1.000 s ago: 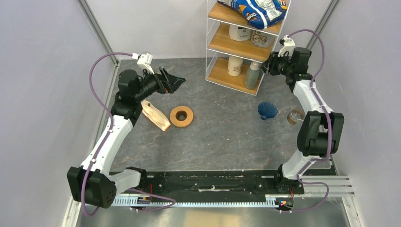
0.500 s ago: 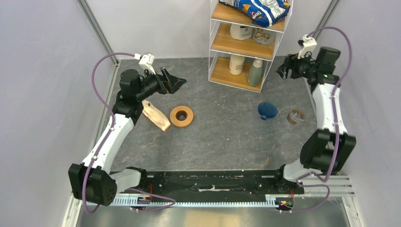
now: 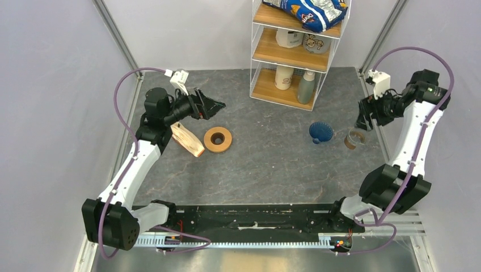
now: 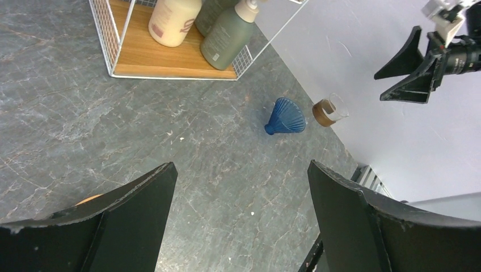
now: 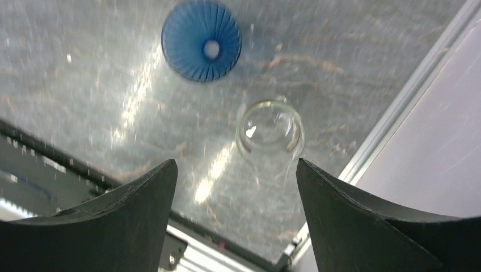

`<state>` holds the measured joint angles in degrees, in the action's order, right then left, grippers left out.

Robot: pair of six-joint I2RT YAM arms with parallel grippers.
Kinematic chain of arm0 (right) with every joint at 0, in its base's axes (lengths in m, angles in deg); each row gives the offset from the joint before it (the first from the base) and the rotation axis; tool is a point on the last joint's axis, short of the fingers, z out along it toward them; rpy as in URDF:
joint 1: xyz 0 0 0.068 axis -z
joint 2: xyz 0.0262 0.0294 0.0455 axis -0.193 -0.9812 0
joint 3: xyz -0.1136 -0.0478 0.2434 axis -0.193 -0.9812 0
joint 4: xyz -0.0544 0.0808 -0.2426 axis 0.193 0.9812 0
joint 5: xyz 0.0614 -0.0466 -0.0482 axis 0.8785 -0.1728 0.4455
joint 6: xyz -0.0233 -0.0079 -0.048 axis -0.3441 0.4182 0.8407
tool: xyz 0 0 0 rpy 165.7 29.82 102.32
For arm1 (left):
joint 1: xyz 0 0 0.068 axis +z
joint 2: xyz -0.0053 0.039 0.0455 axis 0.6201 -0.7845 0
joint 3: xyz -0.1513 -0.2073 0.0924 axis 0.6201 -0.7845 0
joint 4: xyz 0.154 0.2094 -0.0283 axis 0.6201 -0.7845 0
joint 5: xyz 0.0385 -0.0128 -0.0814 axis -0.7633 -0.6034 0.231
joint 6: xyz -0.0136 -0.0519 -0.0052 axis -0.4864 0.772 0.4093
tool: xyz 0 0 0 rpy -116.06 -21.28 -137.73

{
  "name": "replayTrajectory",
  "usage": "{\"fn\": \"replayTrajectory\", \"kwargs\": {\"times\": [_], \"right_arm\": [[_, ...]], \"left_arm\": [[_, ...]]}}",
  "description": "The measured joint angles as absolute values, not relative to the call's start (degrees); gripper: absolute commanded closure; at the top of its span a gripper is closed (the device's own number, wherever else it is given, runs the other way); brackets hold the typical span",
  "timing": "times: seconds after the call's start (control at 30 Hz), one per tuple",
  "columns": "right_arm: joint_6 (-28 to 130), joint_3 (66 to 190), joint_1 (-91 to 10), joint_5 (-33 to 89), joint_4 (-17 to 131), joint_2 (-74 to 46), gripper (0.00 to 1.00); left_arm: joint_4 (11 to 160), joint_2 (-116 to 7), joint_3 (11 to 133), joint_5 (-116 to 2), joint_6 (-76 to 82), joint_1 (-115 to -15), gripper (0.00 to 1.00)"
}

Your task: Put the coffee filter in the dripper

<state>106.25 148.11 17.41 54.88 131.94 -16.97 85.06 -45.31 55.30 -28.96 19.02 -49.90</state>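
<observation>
Left gripper (image 3: 217,105) and right gripper (image 3: 361,120) both agape, empty; dripper (image 3: 321,132) bare; no filter yet taken; task unstarted

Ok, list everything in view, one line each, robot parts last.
dripper: one, dark blue, lying right of centre
glass cup: one, clear, just right of dripper
ring: one, orange-brown, left of centre
piece of wood: one, cream-tan, left of ring
rack: one, white wire, wooden shelves, back edge
cream bottle: one, bottom shelf
pump bottle: one, grey-green, beside it
containers: two, whitish, middle shelf
snack bag: one, blue, upper shelf
table: one, grey
left fingers: two, black, open, empty
right fingers: two, black, open, above glass cup
</observation>
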Motion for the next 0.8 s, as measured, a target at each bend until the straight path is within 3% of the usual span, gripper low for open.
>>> {"fn": "replayTrajectory", "kwargs": {"times": [0.3,0.43,0.8], "right_arm": [[123.0,153.4,19.4,48.1,143.1,-25.9,0.11],[124.9,153.1,19.4,44.2,144.0,-29.0,0.03],[124.9,143.4,18.9,37.9,142.0,-31.1,0.03]], "left_arm": [[85.5,-44.6,53.9,-27.5,19.0,-49.9,0.07],[85.7,-44.6,53.7,-27.5,19.0,-49.9,0.07],[86.4,-44.6,53.7,-27.5,19.0,-49.9,0.07]]}}
